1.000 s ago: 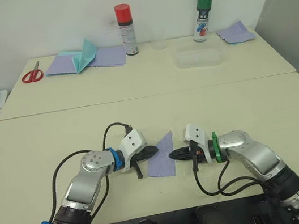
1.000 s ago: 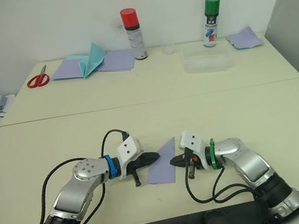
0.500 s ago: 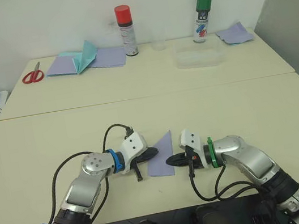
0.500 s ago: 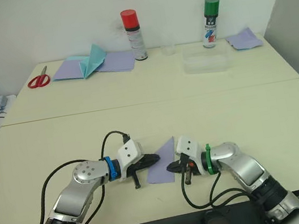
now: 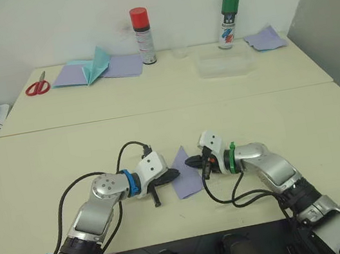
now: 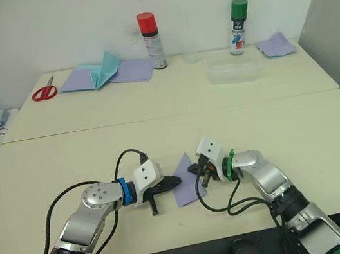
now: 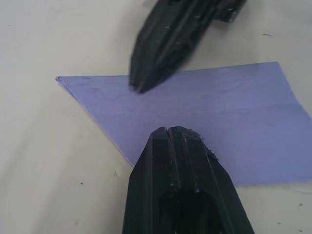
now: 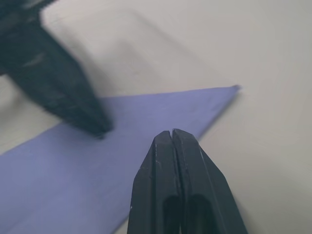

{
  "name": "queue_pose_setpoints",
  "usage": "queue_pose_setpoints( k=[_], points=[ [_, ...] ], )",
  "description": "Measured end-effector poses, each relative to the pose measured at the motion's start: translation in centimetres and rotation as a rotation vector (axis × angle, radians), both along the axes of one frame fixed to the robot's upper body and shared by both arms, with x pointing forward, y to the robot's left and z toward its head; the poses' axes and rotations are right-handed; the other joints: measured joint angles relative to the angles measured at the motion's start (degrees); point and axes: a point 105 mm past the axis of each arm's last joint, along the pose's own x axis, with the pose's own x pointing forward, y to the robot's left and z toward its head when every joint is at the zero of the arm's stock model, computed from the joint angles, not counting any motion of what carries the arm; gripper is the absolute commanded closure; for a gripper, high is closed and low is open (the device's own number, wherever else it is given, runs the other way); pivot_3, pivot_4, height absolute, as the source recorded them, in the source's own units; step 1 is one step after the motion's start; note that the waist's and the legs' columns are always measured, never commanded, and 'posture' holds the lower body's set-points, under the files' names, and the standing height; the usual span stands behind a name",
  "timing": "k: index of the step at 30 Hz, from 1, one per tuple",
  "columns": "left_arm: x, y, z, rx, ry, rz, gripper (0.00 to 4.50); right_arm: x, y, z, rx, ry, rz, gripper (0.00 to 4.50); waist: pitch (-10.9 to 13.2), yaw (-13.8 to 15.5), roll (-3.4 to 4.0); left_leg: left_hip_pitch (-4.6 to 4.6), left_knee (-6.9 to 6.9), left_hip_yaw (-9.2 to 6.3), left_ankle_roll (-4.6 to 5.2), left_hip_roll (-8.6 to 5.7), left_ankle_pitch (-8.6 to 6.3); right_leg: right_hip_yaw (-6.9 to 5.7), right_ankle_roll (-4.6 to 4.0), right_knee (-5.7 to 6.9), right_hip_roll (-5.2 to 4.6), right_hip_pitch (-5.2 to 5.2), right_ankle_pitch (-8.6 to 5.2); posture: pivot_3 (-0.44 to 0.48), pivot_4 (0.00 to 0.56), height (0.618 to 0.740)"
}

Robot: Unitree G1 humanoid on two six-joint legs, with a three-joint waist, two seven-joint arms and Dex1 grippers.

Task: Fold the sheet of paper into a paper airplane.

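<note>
paper: folded lavender sheet of paper [image 5: 185, 173] lies flat on the near worktop [image 5: 46, 167], pointed corner away from robot
left gripper [image 5: 173, 174]: fingers closed together, tip on paper's left edge, holding nothing
right gripper [image 5: 191, 162]: fingers closed together, tip at paper's right edge, holding nothing
far worktop: scissors [image 5: 37, 85], two spray cans [image 5: 142, 36]

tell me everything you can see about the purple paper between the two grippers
The sheet of paper is thin, matte lavender, folded to a tapered shape with one sharp point away from the robot and a wider end toward it. Layered edges show along one long side in the left wrist view. It lies flat on the cream table. The left gripper and right gripper, both shut, meet it from opposite sides, tips on it or at its edges.
</note>
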Motion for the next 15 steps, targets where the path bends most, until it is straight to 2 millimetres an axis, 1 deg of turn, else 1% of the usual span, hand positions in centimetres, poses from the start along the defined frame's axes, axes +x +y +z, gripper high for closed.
queue_pose_setpoints(
  k=[1, 3, 10, 15],
  points=[
    [0.0, 0.0, 0.0, 0.0, -0.002, -0.005, 4.49, 0.4, -0.3, 0.0, -0.008, -0.004, -0.021, 4.5, -0.01, 0.0, 0.0, -0.01, 0.0, 0.01, 0.0, 0.0, 0.0, 0.0, -0.01, 0.0, 0.0, 0.01, 0.0, 0.0, 0.15, 0.74],
    [-0.1, -0.1, -0.1, 0.004, -0.001, -0.012, 4.49, 0.6, -0.5, 0.0, -0.001, -0.004, -0.028, 4.5, -0.03, 0.01, 0.01, -0.04, 0.0, 0.03, 0.0, -0.02, 0.0, 0.02, -0.05, -0.01, 0.0, 0.0, -0.03, 0.0, 0.15, 0.74],
    [0.0, 0.0, -0.2, 0.009, -0.003, -0.022, 4.49, 1.3, -0.2, 0.1, -0.014, -0.026, -0.017, 4.5, -0.07, 0.0, 0.07, -0.04, 0.0, 0.07, 0.0, -0.03, 0.0, 0.04, -0.06, -0.02, 0.0, 0.01, -0.03, 0.0, 0.15, 0.74],
    [0.0, 0.0, -0.1, 0.01, -0.004, -0.022, 4.49, 1.7, -0.1, 0.2, 0.012, -0.036, -0.045, 4.5, -0.06, -0.01, 0.09, -0.05, 0.0, 0.02, 0.0, 0.0, 0.0, 0.01, -0.05, 0.0, 0.0, 0.0, -0.03, 0.0, 0.15, 0.74]
  ],
)
